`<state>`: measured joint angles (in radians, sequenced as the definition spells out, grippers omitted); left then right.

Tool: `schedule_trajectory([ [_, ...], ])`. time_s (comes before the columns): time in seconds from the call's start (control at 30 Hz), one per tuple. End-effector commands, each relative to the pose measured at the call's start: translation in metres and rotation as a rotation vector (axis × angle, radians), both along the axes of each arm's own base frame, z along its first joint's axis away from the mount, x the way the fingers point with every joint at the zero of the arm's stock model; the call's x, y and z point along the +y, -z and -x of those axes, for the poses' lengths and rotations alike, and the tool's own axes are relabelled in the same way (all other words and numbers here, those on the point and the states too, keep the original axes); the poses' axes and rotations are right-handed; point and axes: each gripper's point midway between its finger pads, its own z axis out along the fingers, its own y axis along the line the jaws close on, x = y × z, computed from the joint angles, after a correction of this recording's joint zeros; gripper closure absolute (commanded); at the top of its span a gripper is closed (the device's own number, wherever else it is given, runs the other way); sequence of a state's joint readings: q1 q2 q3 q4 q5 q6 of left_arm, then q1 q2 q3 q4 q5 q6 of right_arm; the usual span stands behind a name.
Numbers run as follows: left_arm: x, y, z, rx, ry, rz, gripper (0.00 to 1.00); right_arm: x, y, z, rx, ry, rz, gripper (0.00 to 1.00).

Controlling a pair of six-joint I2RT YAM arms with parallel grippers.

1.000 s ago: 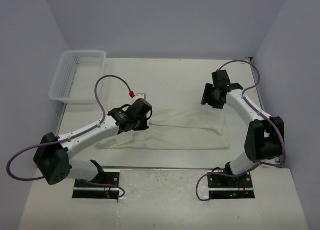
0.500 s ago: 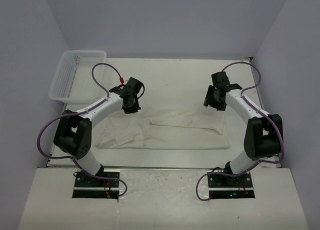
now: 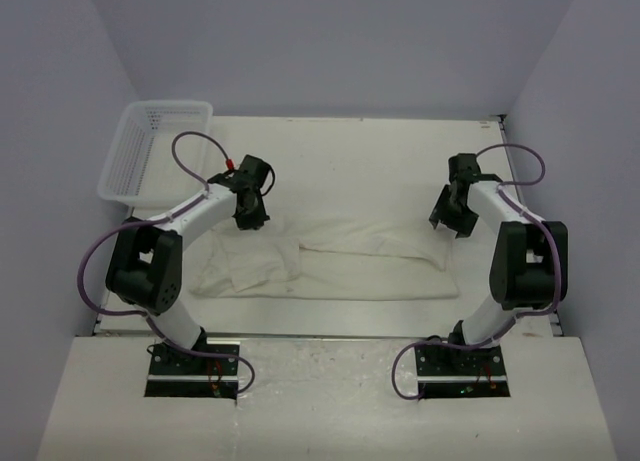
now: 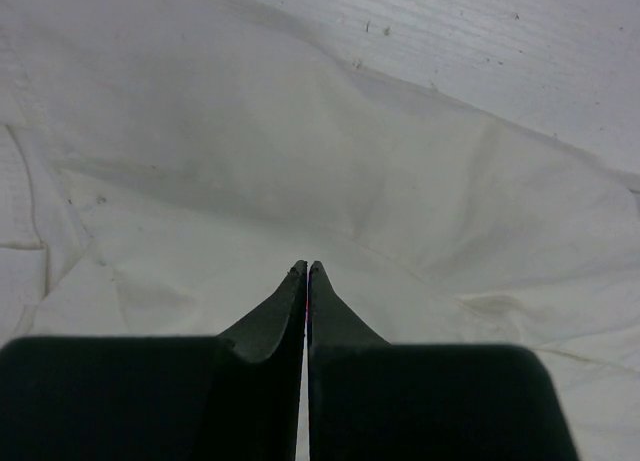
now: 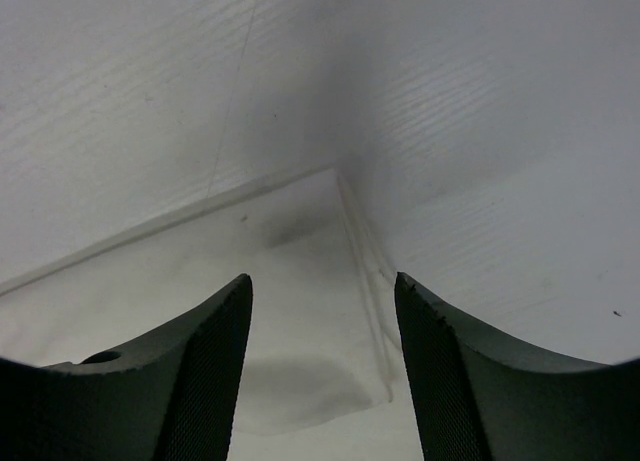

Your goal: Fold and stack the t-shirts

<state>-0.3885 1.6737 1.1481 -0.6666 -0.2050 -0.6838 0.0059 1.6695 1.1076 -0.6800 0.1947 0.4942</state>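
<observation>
A white t-shirt (image 3: 330,263) lies flat and partly folded across the middle of the table. My left gripper (image 3: 248,219) hovers over its far left corner; in the left wrist view the gripper (image 4: 306,269) is shut with nothing between its fingers, the cloth (image 4: 300,171) below it. My right gripper (image 3: 450,224) is over the shirt's far right corner; in the right wrist view the gripper (image 5: 322,283) is open, with the shirt's corner edge (image 5: 360,251) between the fingers.
A white mesh basket (image 3: 155,151) stands at the far left corner of the table. The purple side walls close in on left and right. Bare table (image 3: 350,161) lies behind the shirt.
My left gripper has swung from the shirt's middle-left back and left to its far left corner. My right gripper has moved right and slightly nearer, to the far right corner.
</observation>
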Motion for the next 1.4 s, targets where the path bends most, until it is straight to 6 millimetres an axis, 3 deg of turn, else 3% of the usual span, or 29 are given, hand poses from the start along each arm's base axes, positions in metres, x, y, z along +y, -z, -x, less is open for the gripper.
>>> schedule_trajectory([
  [0.0, 0.009, 0.010, -0.003, 0.014, 0.010, -0.011, 1.00, -0.005, 0.007, 0.001, 0.012, 0.025, -0.030, 0.41],
  [0.33, 0.002, 0.020, -0.005, 0.037, 0.042, 0.031, 1.00, 0.005, 0.019, -0.005, 0.039, -0.013, -0.118, 0.50],
  [0.6, 0.009, 0.027, -0.002, 0.057, 0.031, 0.011, 1.00, 0.007, 0.020, -0.008, 0.027, -0.011, -0.126, 0.60],
  [0.9, 0.010, 0.040, 0.006, 0.087, 0.026, 0.013, 1.00, -0.001, 0.011, -0.014, -0.001, 0.013, -0.080, 0.74],
  [1.13, 0.012, 0.052, 0.013, 0.119, 0.019, 0.001, 1.00, -0.009, -0.001, -0.022, -0.029, 0.022, -0.041, 0.77],
  [1.23, 0.014, 0.055, 0.014, 0.127, 0.015, -0.008, 1.00, -0.012, -0.007, -0.029, -0.034, 0.019, -0.026, 0.87],
  [1.27, 0.015, 0.055, 0.015, 0.128, 0.015, -0.010, 1.00, -0.013, -0.008, -0.032, -0.035, 0.016, -0.023, 0.98],
  [1.37, 0.015, 0.057, 0.017, 0.135, 0.015, -0.012, 1.00, -0.014, -0.012, -0.044, -0.042, 0.012, -0.017, 1.00],
])
